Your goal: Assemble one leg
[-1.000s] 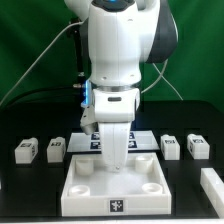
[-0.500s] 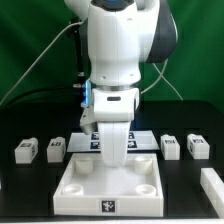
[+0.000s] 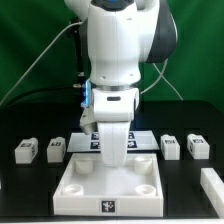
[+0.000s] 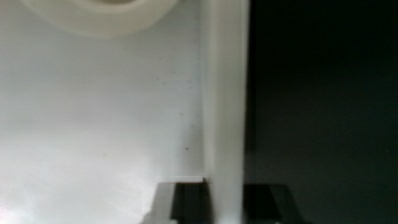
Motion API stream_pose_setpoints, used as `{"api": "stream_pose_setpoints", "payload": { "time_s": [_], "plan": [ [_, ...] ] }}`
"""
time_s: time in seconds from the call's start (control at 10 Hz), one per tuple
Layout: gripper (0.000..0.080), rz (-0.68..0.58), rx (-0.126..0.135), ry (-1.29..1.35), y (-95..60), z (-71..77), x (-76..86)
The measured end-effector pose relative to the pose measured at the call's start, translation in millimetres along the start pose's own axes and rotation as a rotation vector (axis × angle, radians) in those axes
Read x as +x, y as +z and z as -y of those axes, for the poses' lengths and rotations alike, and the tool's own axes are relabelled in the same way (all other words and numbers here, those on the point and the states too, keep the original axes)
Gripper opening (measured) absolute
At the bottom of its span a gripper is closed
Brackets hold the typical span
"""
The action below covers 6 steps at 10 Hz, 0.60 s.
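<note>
The large white square tray-like piece (image 3: pixel 110 185), with round corner sockets, lies at the front centre of the black table. My gripper (image 3: pixel 116 160) reaches down onto its back wall. In the wrist view my gripper (image 4: pixel 224 206) has one dark finger (image 4: pixel 183 206) on each side of the thin white wall (image 4: pixel 222 100), and both touch it. It is shut on that wall. Two small white legs with marker tags lie on the exterior view's left (image 3: pixel 25 151) (image 3: pixel 57 149). Two more lie on its right (image 3: pixel 171 146) (image 3: pixel 198 148). None is held.
The marker board (image 3: pixel 92 143) lies behind the tray-like piece, partly hidden by the arm. Another white piece (image 3: pixel 213 186) is cut off by the exterior view's right edge. A green wall stands behind the table.
The tray-like piece has shifted a little toward the exterior view's left over the last second. It has been still for the last half second. The arm looks unchanged.
</note>
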State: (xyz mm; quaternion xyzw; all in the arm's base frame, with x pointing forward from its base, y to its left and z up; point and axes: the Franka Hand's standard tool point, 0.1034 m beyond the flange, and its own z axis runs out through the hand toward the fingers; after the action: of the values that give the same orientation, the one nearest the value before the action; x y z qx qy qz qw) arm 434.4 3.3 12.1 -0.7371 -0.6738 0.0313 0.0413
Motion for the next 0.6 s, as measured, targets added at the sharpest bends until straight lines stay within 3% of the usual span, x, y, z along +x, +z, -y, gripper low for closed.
{"api": "stream_pose_setpoints", "payload": {
  "time_s": [0.2,0.3,0.6],
  "plan": [
    [0.0067,-0.002,-0.009,-0.017,-0.4,-2.4,0.4],
    [0.0067,-0.007,-0.029,-0.040,-0.9,-7.9,2.8],
    [0.0065,-0.025,-0.059,-0.077,-9.0,-27.3,32.2]
  ]
}}
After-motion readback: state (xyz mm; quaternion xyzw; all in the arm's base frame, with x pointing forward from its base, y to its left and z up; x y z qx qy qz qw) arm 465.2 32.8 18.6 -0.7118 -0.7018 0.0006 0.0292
